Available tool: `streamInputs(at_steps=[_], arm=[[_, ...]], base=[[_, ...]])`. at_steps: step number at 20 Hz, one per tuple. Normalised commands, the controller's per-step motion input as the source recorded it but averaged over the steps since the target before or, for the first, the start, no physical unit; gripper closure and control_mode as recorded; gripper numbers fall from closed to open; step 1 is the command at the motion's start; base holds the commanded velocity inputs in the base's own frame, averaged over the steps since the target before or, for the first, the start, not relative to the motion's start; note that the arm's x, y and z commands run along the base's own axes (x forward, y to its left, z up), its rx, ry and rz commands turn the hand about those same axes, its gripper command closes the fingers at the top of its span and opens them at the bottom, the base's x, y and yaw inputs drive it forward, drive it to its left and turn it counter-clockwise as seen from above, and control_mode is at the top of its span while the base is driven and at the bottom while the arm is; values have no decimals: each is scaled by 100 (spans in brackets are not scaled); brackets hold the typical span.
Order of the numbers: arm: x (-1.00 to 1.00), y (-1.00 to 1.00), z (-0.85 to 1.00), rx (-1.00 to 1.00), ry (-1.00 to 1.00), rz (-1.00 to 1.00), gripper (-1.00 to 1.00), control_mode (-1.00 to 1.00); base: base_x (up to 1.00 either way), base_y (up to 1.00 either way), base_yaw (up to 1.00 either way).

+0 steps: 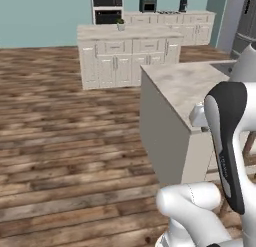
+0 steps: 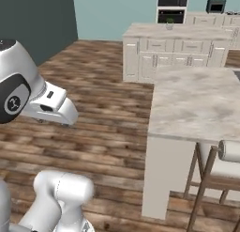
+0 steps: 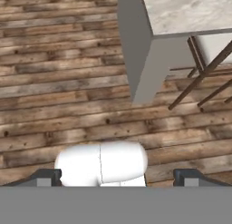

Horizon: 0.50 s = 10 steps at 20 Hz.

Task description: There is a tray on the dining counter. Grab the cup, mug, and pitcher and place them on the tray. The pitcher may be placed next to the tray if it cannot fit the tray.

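Dining counter (image 2: 197, 102) bare-topped, stool (image 2: 220, 172) beside, jaws wide apart

Wood plank floor (image 1: 60, 141), white kitchen island (image 1: 127, 53) with small potted plant (image 1: 120, 24), wooden stool (image 2: 213, 179)

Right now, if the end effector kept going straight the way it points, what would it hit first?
Probably the brown wooden plank floor, just beside the beige marble-patterned counter's grey corner. The open end effector holds nothing; depth is unclear.

Counts from where I stand

I count two marble counters, the near dining counter (image 2: 197, 102) and a far island (image 1: 127, 53); one potted plant (image 1: 120, 24), one stool (image 2: 213, 179), one wall oven (image 1: 107, 6), and my one gripper (image 3: 116, 177).
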Motion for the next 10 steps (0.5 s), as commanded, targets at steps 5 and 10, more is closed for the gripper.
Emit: streamInputs(at_steps=[5,10], arm=[[0,0,0,0,0,0,-100,100],[0,0,0,0,0,0,-100,100]], base=[[72,100,0],[90,100,0]])
